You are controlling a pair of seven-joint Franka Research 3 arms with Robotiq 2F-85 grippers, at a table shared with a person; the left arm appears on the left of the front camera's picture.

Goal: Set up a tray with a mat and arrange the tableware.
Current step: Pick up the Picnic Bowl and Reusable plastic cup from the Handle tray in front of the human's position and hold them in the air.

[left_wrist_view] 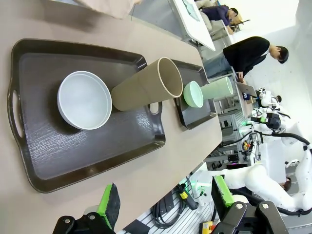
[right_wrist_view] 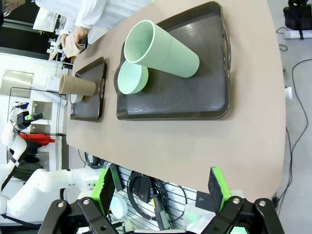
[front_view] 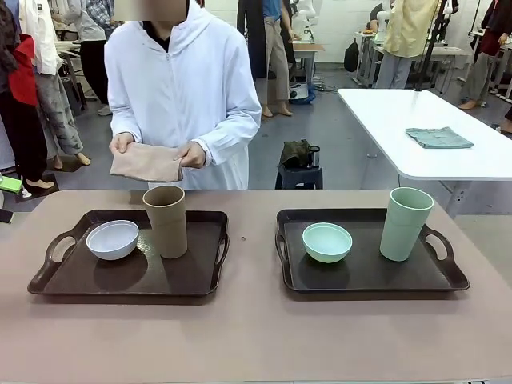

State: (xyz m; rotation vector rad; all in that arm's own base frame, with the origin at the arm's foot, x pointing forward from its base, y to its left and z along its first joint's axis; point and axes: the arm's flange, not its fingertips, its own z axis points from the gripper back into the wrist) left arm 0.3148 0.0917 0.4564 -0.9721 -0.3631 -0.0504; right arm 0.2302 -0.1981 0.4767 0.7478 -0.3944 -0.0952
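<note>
Two dark brown trays rest on the table. The left tray carries a white bowl and a tan-brown cup. On the right tray sit a mint green bowl and a mint green cup. Across the table a person holds a folded beige mat in both hands. My left gripper hovers open off the table's near edge, facing the left tray. My right gripper is open too, facing the right tray.
A second white table with a folded grey-green cloth stands behind at the right. A black stool with a dark bag is behind the main table. Bare tabletop runs along the near side and between the trays.
</note>
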